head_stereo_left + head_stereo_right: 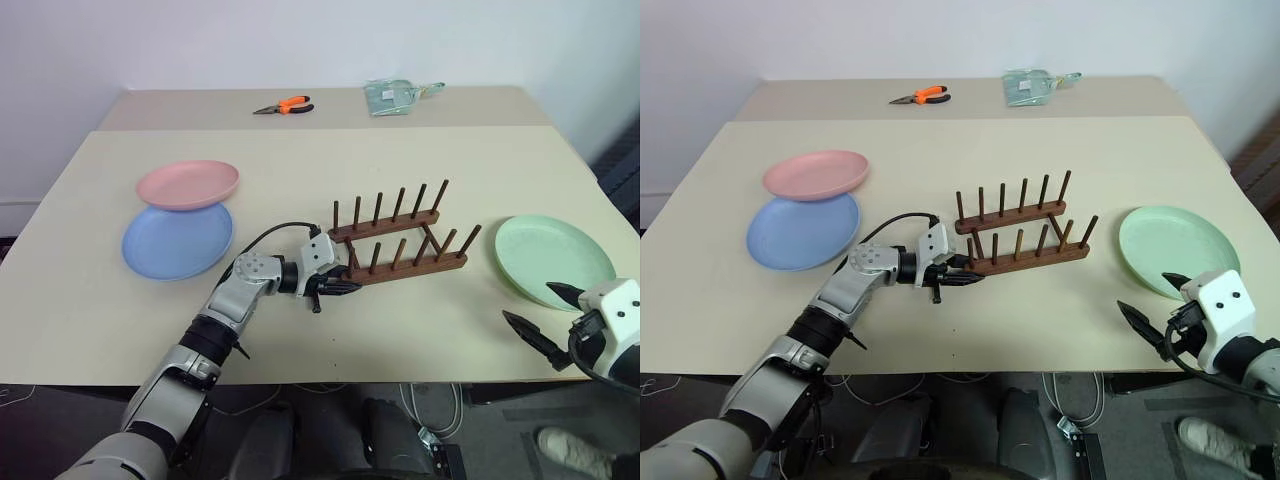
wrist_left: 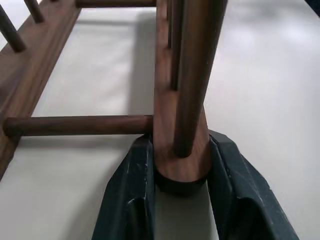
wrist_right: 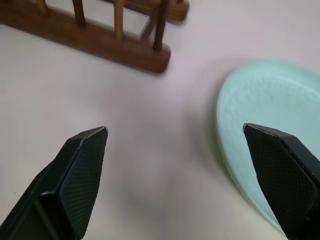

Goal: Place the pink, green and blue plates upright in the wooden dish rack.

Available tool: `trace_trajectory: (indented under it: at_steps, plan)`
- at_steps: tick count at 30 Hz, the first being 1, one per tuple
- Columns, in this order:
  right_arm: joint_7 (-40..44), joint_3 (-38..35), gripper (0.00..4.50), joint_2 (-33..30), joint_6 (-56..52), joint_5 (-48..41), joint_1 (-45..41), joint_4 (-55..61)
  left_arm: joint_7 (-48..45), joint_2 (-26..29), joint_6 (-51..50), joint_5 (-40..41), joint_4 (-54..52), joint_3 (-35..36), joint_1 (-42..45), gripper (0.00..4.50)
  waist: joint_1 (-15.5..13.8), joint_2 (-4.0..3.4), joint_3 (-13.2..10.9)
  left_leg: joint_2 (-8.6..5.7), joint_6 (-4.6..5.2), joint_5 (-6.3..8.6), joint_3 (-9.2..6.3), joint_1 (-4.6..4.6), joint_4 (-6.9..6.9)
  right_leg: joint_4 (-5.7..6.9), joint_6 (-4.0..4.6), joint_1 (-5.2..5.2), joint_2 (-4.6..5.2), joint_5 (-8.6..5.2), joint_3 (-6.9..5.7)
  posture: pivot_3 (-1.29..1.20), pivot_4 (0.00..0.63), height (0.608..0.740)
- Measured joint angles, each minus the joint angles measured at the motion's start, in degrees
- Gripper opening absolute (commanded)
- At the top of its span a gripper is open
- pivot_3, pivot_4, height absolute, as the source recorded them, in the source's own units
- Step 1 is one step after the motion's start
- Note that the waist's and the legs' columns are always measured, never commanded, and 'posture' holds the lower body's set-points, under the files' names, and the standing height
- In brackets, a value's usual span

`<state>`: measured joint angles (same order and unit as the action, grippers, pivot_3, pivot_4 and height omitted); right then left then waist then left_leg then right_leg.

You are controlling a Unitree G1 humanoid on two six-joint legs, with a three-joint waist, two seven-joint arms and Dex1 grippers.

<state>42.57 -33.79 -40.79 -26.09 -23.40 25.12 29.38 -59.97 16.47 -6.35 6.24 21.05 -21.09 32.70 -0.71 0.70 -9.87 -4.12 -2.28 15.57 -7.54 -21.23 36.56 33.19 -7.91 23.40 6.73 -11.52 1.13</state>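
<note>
Centrally on the beige table [image 1: 420, 330] stands the wooden dish rack [image 1: 400, 240], dark brown and smooth, built of two parallel base bars joined by round cross dowels, each bar carrying a row of thin upright pegs. No plate stands in it. The left gripper [image 1: 335, 285] reaches in from the rack's left end, and in the left wrist view its black fingers [image 2: 127, 200] pinch the rounded end of the nearer base bar, one on each side, just below the first peg.

To the rack's left lie two round, shallow, matte plates with raised rims: the pink plate [image 1: 187, 184] sits farther back and overlaps the rear edge of the blue plate [image 1: 178, 241], which lies flat on the table. To the rack's right, apart from it, the pale mint green plate [image 1: 553, 261] also lies flat, its surface faintly grainy.

The right gripper [image 1: 548, 318] hovers at the near edge of the green plate, its textured black fingers [image 3: 80, 175] spread wide and holding nothing.

Beyond, on the far table [image 1: 180, 105], rest orange-handled pliers [image 1: 284, 106] and a clear plastic packet [image 1: 395, 97].
</note>
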Motion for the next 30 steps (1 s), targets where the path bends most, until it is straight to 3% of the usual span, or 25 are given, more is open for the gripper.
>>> trace_trajectory:
  at_steps: [11,18,20,22,23,27,29,30]
  plan:
    - [4.15,4.45,4.45,-1.39,-2.14,-1.51,0.64,0.67,-6.15,9.42,-5.77,1.99,-16.25,0.03,-7.68,0.78,-0.18,0.01,-0.01,0.01,0.02,0.01,-0.05,-0.06,0.05,0.00,0.02,0.01,0.02,-0.02,-0.01,0.00,0.150,0.740]
    - [4.29,6.63,4.45,-1.32,-0.42,0.67,0.63,-0.34,-4.69,8.96,-3.46,0.05,-14.20,-0.49,-7.34,4.28,-0.13,0.02,-0.02,0.00,0.05,0.03,-0.06,-0.08,0.13,0.02,0.01,0.01,0.02,-0.02,-0.02,0.00,0.150,0.740]
    - [4.58,7.03,4.20,-1.36,-0.07,0.80,0.82,-0.34,-3.73,9.22,-3.20,-0.49,-13.73,-0.23,-7.09,4.46,-0.11,0.02,-0.01,0.00,0.05,0.03,-0.06,-0.07,0.15,0.04,0.01,-0.01,0.02,-0.02,-0.02,0.00,0.150,0.740]
    - [5.04,8.22,3.63,-1.46,0.19,1.02,1.05,-0.32,-3.81,10.54,-4.56,-0.05,-14.74,0.21,-7.34,4.04,0.08,0.02,-0.01,0.02,0.05,0.04,-0.06,-0.06,0.14,0.05,0.01,0.01,0.00,-0.02,-0.02,0.00,0.150,0.740]
    - [5.16,8.95,3.14,-1.51,0.20,1.28,1.24,-0.29,-4.12,11.72,-5.63,0.44,-15.74,0.69,-7.78,3.73,0.23,0.02,-0.01,0.04,0.06,0.05,-0.06,-0.05,0.14,0.08,0.02,0.03,-0.02,-0.03,-0.02,0.00,0.150,0.740]
    - [5.08,13.29,1.14,-1.79,0.15,2.47,1.11,1.01,-6.65,19.20,-12.04,4.35,-24.74,3.99,-14.12,1.69,1.14,-0.04,0.03,0.11,0.10,0.09,-0.05,0.00,0.01,0.12,-0.01,0.06,0.00,-0.06,-0.01,0.00,0.150,0.740]
    - [4.58,16.74,0.06,-1.81,0.12,3.53,0.00,1.33,-6.91,20.36,-16.46,6.62,-29.35,4.72,-17.11,0.68,1.17,-0.05,0.04,0.11,0.10,0.09,-0.06,-0.02,0.02,0.10,-0.01,0.04,0.06,-0.07,0.00,0.00,0.150,0.740]
    - [4.20,18.76,0.00,-1.76,0.14,4.34,-0.86,1.37,-6.65,20.09,-18.89,7.61,-31.36,4.54,-18.11,0.09,1.04,-0.05,0.03,0.10,0.10,0.08,-0.07,-0.06,0.07,0.08,-0.01,0.04,0.08,-0.08,0.00,0.00,0.150,0.740]
